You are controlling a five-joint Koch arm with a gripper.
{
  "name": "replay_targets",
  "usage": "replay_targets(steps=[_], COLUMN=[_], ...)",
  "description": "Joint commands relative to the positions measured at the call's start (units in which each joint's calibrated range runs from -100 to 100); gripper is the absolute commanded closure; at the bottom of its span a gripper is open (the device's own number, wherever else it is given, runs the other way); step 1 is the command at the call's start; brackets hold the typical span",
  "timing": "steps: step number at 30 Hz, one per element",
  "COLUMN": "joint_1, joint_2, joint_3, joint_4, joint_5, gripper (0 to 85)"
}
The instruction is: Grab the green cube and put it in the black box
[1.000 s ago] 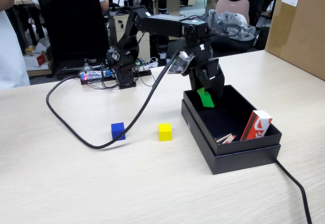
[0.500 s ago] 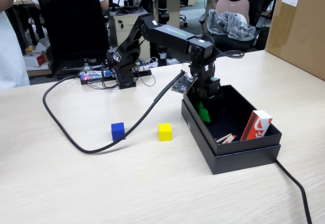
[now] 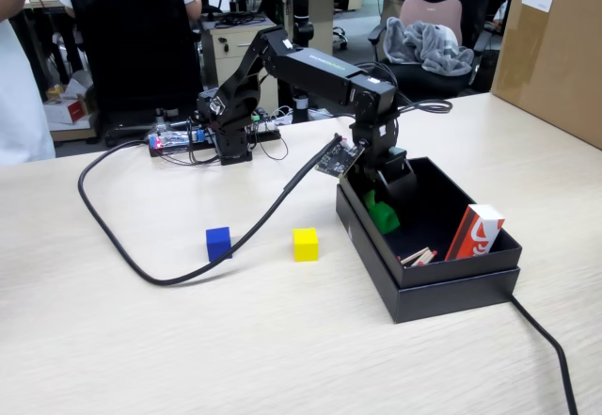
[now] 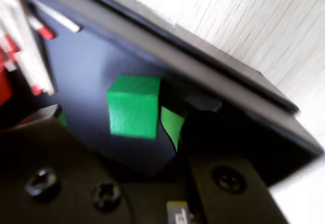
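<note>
1. The arm reaches down into the black box [image 3: 442, 279], which rests on the worktop [image 3: 141, 340].
2. The green cube [image 4: 133, 106] lies on the box floor near the wall, seen in the wrist view; in the fixed view it shows as green [image 3: 384, 215] under the fingers [image 3: 381, 210].
3. The fingers are spread: one green tip [image 4: 172, 125] sits just beside the cube, not gripping it.
4. A blue cube [image 3: 218, 243] and a yellow cube [image 3: 305, 244] rest outside the box.
5. A red-and-white packet [image 3: 475, 231] leans inside the box.
</note>
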Motion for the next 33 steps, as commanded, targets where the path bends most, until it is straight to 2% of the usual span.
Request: replay_targets(steps=[1, 6, 10, 14, 18, 22, 27, 33], joint_1=[0.15, -0.24, -2.15, -5.67, -10.50, -14.90, -16.95, -16.61], joint_2=[-16.14, -36.10, -49.76, -63.75, -77.18, -90.38, -106.21, -111.83], joint_3=[1.76, 0.58, -3.77, -13.84, -27.44, -45.75, -69.96, -86.91], joint_4=[0.06, -0.03, 0.40, 3.60, 9.73, 18.81, 26.67, 32.46], joint_5=[0.15, -0.24, -4.35, -5.96, -6.01, -7.57, -7.62, -3.91], gripper=[45.9, 43.8, 43.8, 39.1, 38.8, 38.8, 38.6, 35.8])
